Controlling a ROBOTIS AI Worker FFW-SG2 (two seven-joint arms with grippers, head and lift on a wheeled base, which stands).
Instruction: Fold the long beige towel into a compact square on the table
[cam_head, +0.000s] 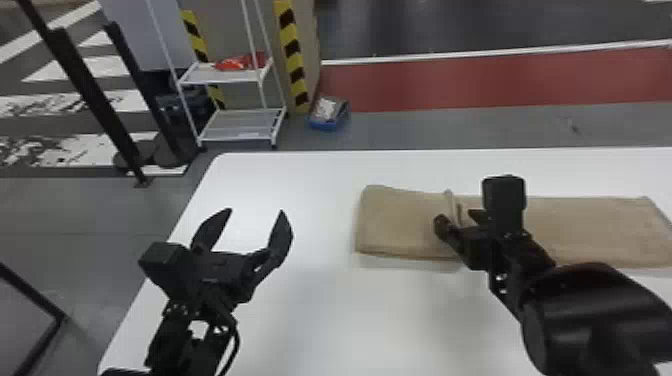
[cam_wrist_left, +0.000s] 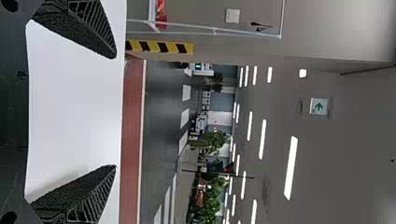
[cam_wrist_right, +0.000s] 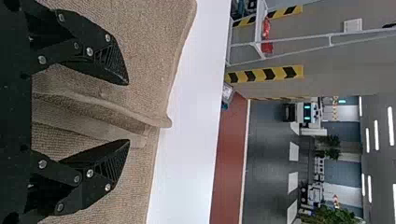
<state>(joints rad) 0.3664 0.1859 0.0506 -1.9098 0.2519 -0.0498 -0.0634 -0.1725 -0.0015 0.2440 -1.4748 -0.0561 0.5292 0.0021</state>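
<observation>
Beige towel (cam_head: 400, 220): you seemed mid-fold.
Left gripper (cam_head: 256, 211): gaped, empty.
Right gripper (cam_wrist_right: 128, 112): stood unclenched around the ridge (cam_wrist_right: 154, 120).
Ridge: probably needed your pinch and lift next.

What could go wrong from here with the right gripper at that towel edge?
The right gripper is open around the raised edge of the towel. Closing there might pinch the layer underneath too, so both could lift together. The fingers are also very near the cloth on either side and may ruck it if they shift. And the left gripper is open over bare table, away from the towel, so nothing would steady it if a pull drags it.
</observation>
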